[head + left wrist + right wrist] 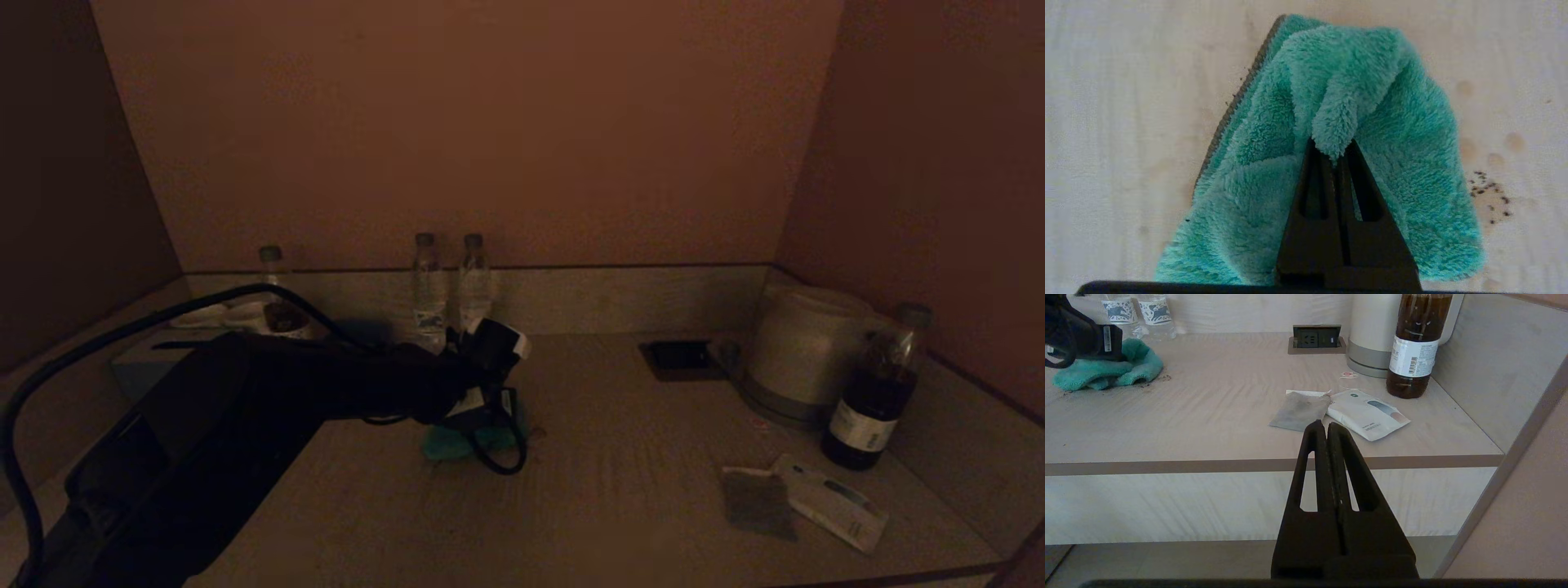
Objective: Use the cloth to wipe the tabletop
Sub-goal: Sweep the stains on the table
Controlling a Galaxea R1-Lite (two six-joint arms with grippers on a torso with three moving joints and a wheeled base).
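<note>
Left gripper (1336, 153): jaws pressed together on a raised fold of the cloth (1306, 163), pinching it near its middle. The rest of the cloth lies in loose folds on the tabletop (1118, 122) beneath the gripper. In the head view this sits left of centre, in front of two water bottles (449, 282).

Dark crumbs (1488, 196) lie just beside one cloth edge; a few specks sit along the opposite, hemmed edge. Faint round stains (1514, 141) near the crumbs.

Right gripper (1327, 430): jaws shut, empty, parked off the table in front of its front edge.

Risks, as judged:
- Grip holds only a narrow fold. Heavy downward drag could pull the fold out and leave the cloth behind.
- Too little pressure, and the cloth bunches and skims over the crumbs.
- A stroke toward the back wall could knock over the bottles.
- A long stroke to the right would push the grey sachet (758, 502) and white packet (833, 502), or reach the dark bottle (873, 392) and kettle (804, 351).
- Crumbs may scatter rather than collect.
</note>
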